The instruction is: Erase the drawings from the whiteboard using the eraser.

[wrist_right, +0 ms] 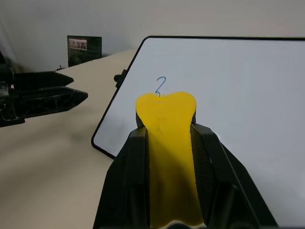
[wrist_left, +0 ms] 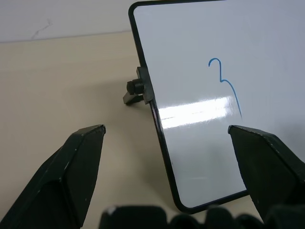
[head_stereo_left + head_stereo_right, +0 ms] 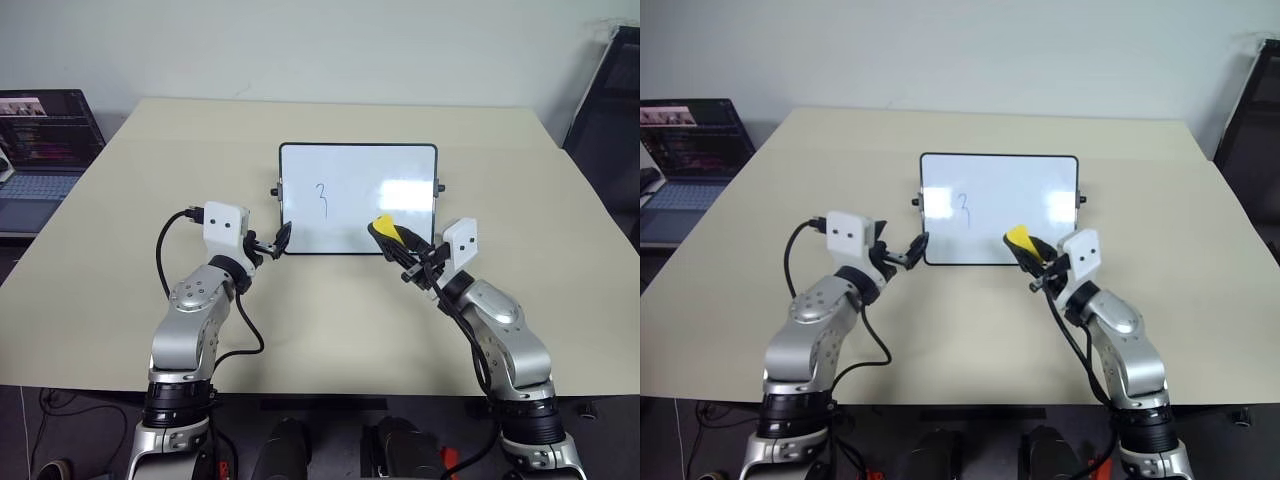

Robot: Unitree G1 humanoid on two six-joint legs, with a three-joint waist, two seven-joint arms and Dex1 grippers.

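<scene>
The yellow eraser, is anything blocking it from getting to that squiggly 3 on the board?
No, nothing visible blocks it. The right gripper holds the eraser over the whiteboard near its bottom edge, and only bare white board lies between it and the mark. The left gripper is off at the board's bottom left corner.

One whiteboard (image 3: 358, 199), one drawing (image 3: 322, 199), one eraser (image 3: 386, 228), one laptop (image 3: 40, 150), two end effectors.

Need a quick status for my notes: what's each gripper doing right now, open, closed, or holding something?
Left gripper: open, straddling the whiteboard's left edge, holding nothing.
Right gripper: shut on the yellow eraser.
</scene>
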